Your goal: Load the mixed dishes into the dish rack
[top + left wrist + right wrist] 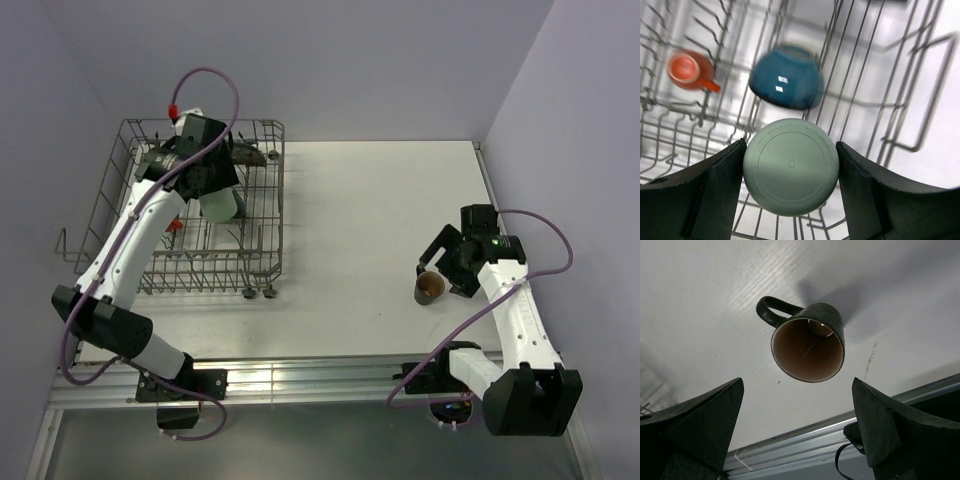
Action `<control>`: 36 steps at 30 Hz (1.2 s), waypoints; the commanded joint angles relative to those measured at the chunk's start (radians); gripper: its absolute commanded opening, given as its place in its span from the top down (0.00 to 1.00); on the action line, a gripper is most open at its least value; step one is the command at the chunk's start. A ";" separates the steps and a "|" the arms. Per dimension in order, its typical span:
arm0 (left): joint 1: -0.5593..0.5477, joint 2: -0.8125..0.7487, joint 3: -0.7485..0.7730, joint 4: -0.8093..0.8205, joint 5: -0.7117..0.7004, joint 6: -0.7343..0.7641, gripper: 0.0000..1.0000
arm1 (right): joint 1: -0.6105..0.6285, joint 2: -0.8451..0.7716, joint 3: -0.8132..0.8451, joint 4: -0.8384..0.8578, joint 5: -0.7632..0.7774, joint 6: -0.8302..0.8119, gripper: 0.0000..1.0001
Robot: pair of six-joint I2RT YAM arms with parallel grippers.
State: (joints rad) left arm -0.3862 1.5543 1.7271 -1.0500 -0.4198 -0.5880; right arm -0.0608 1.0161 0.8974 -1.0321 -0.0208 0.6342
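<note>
The dish rack stands at the table's left. Over it, my left gripper is shut on the pale green mug, whose round bottom faces the wrist camera; both fingers press its sides. Below, inside the rack, lie the blue bowl and the small orange-red handled cup. On the table at the right stands the small brown cup, mouth toward the right wrist camera, handle to its left. My right gripper hovers open beside it, apart from it.
The rack's wire tines lie well below the mug. A metal rail runs along the table's near edge, just behind the right gripper. Walls close the table at the back and right.
</note>
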 commanded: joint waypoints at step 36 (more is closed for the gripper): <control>0.449 0.407 0.150 0.529 -0.051 -0.010 1.00 | 0.124 -0.103 0.021 0.147 -0.004 -0.137 0.04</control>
State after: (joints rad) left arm 0.0586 1.9450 1.7813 -0.5797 -0.4831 -0.6235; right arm 0.0551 0.9241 0.8909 -0.8909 -0.0521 0.5148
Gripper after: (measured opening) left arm 0.731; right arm 0.959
